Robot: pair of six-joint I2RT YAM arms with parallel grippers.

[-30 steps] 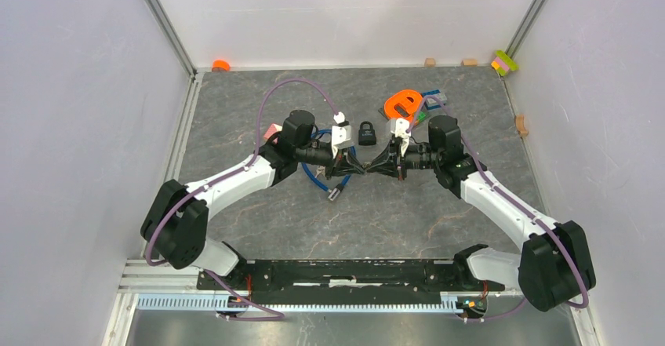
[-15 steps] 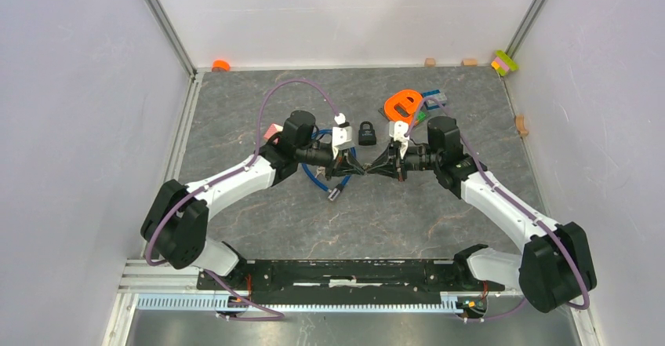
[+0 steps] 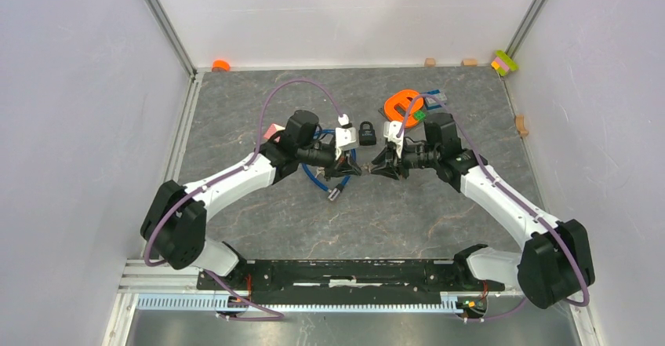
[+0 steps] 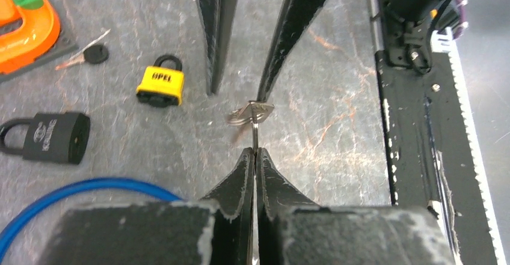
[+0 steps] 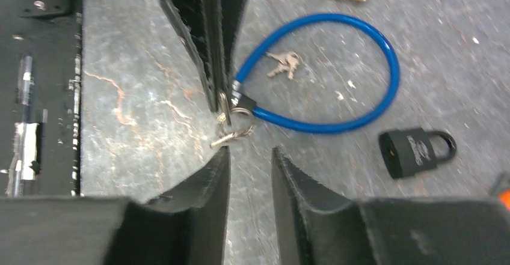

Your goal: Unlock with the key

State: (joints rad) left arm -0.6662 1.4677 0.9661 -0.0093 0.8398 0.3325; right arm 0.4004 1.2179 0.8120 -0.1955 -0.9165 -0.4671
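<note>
Grey marbled tabletop (image 4: 337,127) | left gripper (image 4: 253,152) clamps key (image 4: 255,134) above it | right gripper (image 5: 251,152) parted, empty, beside key | key light, thin, stiff, slippery: hold flat head | black padlock (image 4: 51,136) nearby

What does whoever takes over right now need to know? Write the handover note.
Left gripper: shut on the key bunch, held off the table.
Right gripper: open, tips by the bunch's ring, holding nothing.
Locks: black padlock and yellow padlock lie on the table, shackles closed; blue cable lock nearby.
Done: key gripped.
Left: bring key to a lock, insert, turn. Which lock it fits cannot be told.
</note>
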